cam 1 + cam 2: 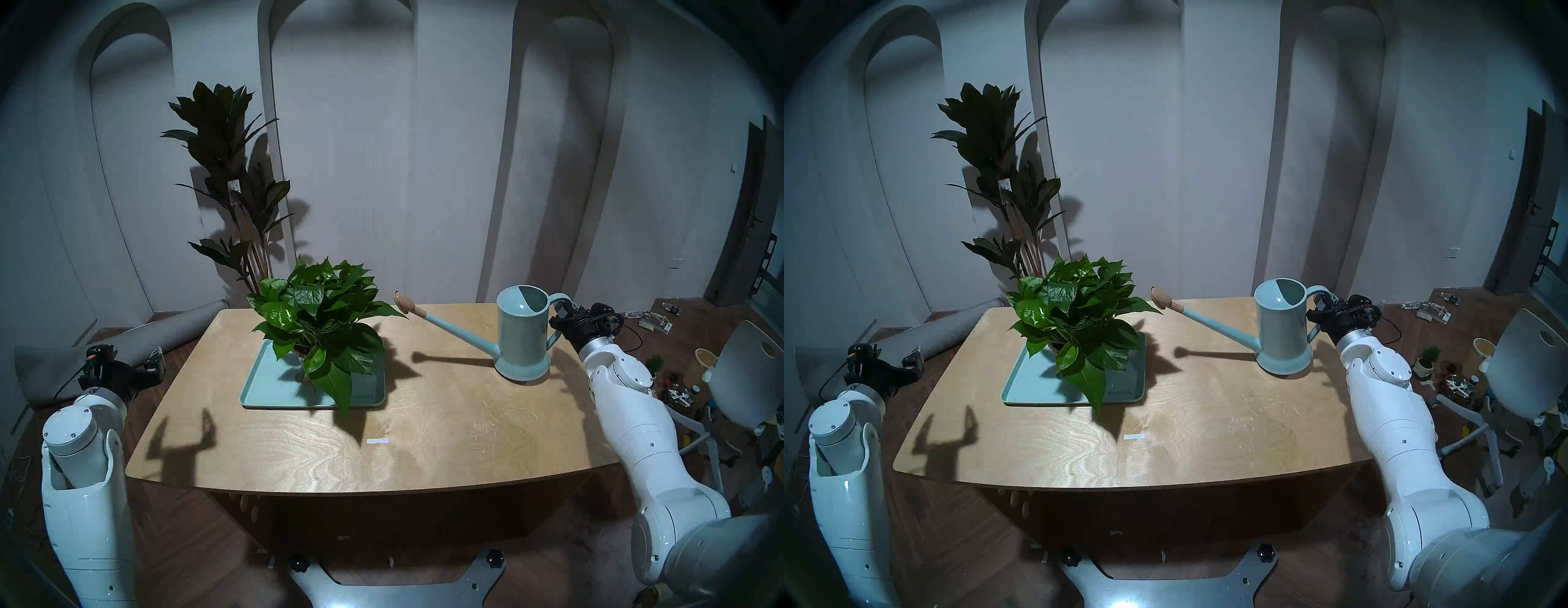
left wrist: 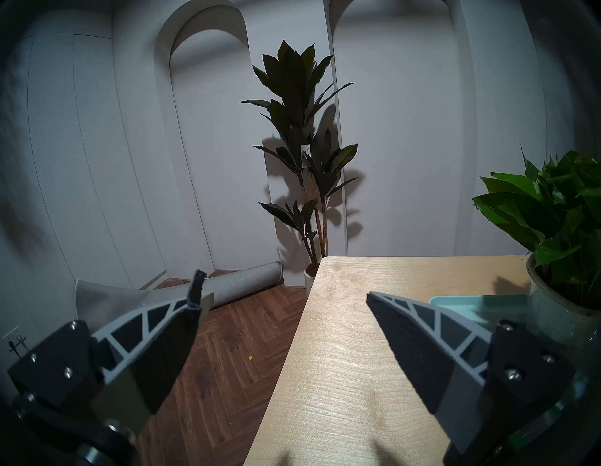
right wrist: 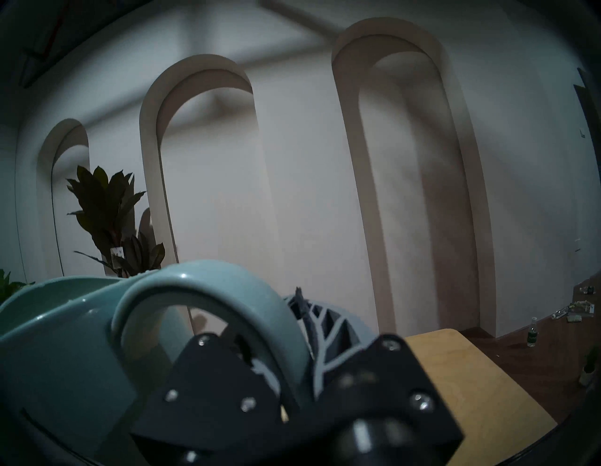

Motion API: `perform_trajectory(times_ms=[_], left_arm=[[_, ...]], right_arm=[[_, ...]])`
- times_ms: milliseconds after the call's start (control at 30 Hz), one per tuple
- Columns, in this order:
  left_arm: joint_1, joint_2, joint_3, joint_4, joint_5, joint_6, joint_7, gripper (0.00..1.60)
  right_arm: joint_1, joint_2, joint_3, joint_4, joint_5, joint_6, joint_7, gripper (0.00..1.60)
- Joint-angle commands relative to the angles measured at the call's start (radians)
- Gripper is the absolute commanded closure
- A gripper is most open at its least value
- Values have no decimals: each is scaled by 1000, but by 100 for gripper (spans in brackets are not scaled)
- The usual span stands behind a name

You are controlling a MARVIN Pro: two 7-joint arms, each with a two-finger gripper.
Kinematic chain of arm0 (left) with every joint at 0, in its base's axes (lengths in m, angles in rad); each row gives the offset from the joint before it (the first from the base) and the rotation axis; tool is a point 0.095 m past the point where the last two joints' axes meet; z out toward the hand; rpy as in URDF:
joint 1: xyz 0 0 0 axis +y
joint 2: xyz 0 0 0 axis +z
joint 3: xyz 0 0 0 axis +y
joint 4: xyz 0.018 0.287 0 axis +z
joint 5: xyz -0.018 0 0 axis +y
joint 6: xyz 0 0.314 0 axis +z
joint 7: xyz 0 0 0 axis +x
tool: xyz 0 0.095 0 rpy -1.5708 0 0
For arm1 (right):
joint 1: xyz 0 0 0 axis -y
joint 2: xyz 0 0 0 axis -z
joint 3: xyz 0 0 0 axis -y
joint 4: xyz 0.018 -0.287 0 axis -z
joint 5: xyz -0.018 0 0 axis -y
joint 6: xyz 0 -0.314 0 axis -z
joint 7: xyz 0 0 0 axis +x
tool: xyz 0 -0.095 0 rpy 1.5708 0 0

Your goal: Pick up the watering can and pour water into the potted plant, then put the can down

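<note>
The pale blue-green watering can (image 1: 521, 331) (image 1: 1282, 327) stands upright at the table's right rear. Its long spout points left, and the tan rose head (image 1: 406, 303) ends just right of the plant's leaves. My right gripper (image 1: 561, 315) (image 1: 1319, 306) is shut on the can's loop handle (image 3: 227, 293), which shows in the lower part of the right wrist view. The potted plant (image 1: 316, 316) (image 1: 1076, 314) with bright green leaves sits on a pale teal tray (image 1: 263, 388). Its pot (image 2: 559, 302) shows in the left wrist view. My left gripper (image 1: 123, 358) (image 2: 283, 293) hangs open and empty beside the table's left edge.
A tall dark-leaved plant (image 1: 231, 182) stands on the floor behind the table's left rear corner. A grey rolled mat (image 1: 127, 344) lies on the floor at left. A white chair (image 1: 746, 382) and floor clutter are at right. A small white strip (image 1: 377, 441) lies on the table.
</note>
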Motion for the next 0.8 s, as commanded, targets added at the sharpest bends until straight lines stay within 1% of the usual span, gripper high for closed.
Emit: perform_trajectory(times_ms=[0, 367, 767], left_arm=[[-4, 5, 0, -19, 0, -3, -2, 0], [-6, 5, 0, -17, 0, -4, -2, 0], [-6, 5, 0, -17, 0, -4, -2, 0]], right_arm=[[32, -29, 49, -56, 81, -29, 46, 160], [78, -27, 57, -86, 86, -20, 67, 160], [108, -21, 77, -103, 88, -17, 73, 160]])
